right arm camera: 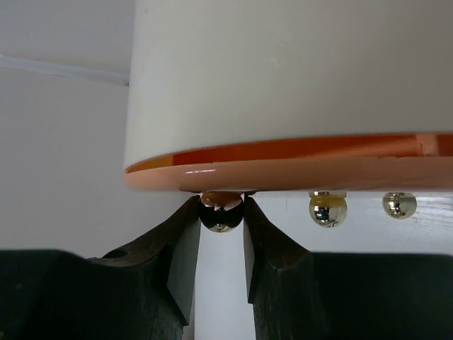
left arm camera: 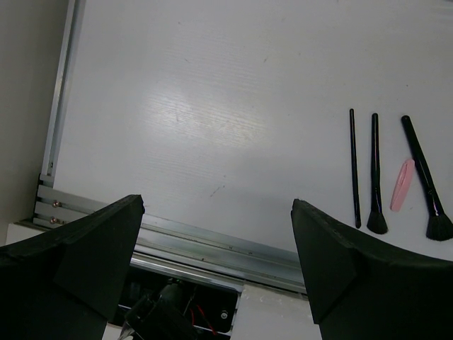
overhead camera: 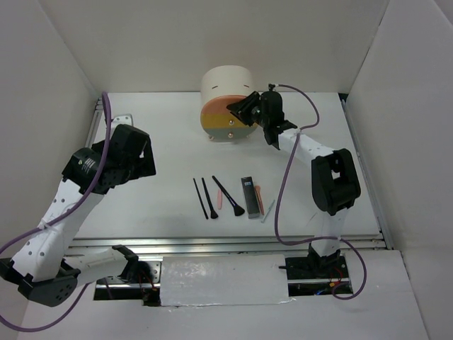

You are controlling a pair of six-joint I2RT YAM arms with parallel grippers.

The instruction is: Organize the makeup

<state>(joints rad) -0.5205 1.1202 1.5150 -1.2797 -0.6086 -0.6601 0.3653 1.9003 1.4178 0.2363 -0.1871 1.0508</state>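
The right jaws pinch a drawer knob (right arm camera: 221,212) of the organizer (right arm camera: 283,71), likely to open it for the makeup (overhead camera: 249,198); the left jaws hang spread, empty.

In the top view the right gripper (overhead camera: 239,108) covers the upper right of the organizer's (overhead camera: 226,85) drawer fronts, so the knob (right arm camera: 221,214) it pinches shows only in the wrist view, where the organizer is cut off at the top and right edges. The left gripper (left arm camera: 218,212) has its fingers (left arm camera: 85,255) cut off by the bottom edge, and from above they are lost in the wrist's black bulk. The teal stick (overhead camera: 267,212) is too thin to show detail, and the box's (overhead camera: 249,195) marking is too small to read.
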